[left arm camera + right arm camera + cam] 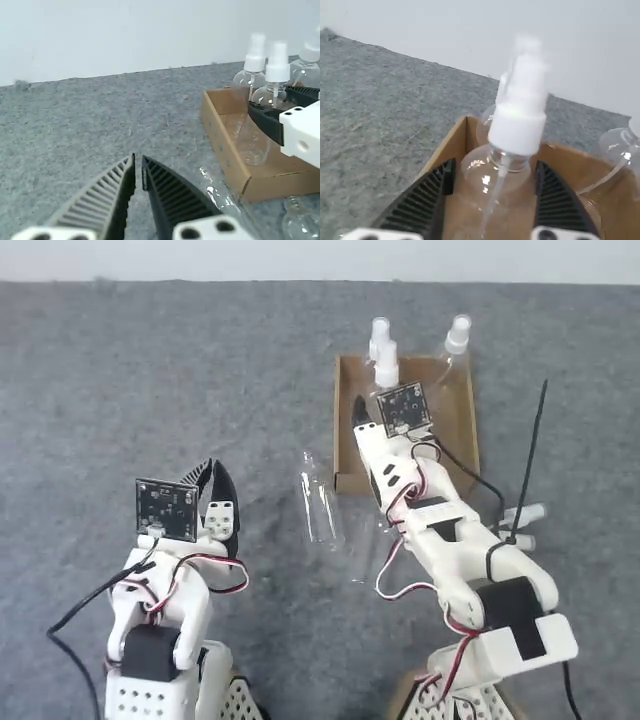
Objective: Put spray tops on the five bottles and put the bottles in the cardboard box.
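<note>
Counted 3 capped bottles in cardboard box, nearest between open right jaws. Noted left jaws together. To cap and box: 2 bare bottles on counter, 7 o'clock of box.

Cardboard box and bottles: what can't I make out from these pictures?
Cardboard box floor, high view: mostly hidden under the right arm.
Clear bottle lying on the table, high view: partly covered by that arm.
Loose spray tops, high view: partly behind the arm.
Nearest spray top, right wrist view: blurred.
</note>
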`<act>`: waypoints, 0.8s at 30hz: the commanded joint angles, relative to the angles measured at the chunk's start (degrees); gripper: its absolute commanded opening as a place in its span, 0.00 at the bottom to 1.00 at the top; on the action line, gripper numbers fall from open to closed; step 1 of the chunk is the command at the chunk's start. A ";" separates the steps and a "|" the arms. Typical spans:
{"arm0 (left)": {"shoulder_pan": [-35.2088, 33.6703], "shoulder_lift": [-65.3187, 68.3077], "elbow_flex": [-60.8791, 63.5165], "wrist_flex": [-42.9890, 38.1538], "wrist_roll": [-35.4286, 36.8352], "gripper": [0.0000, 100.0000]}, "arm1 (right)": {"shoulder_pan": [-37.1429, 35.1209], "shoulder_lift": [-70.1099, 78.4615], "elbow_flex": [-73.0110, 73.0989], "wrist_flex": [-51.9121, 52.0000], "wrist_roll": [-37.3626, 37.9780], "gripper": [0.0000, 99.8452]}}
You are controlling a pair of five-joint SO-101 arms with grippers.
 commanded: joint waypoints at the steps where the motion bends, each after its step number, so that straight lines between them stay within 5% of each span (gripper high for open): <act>1: -0.09 -0.35 -0.40 -2.02 0.26 0.01 | 0.57 -1.27 -0.09 -0.66 0.70 0.19; 24: -0.09 -0.35 -0.31 -2.02 0.18 0.01 | 0.48 -1.36 0.00 -0.57 4.31 0.23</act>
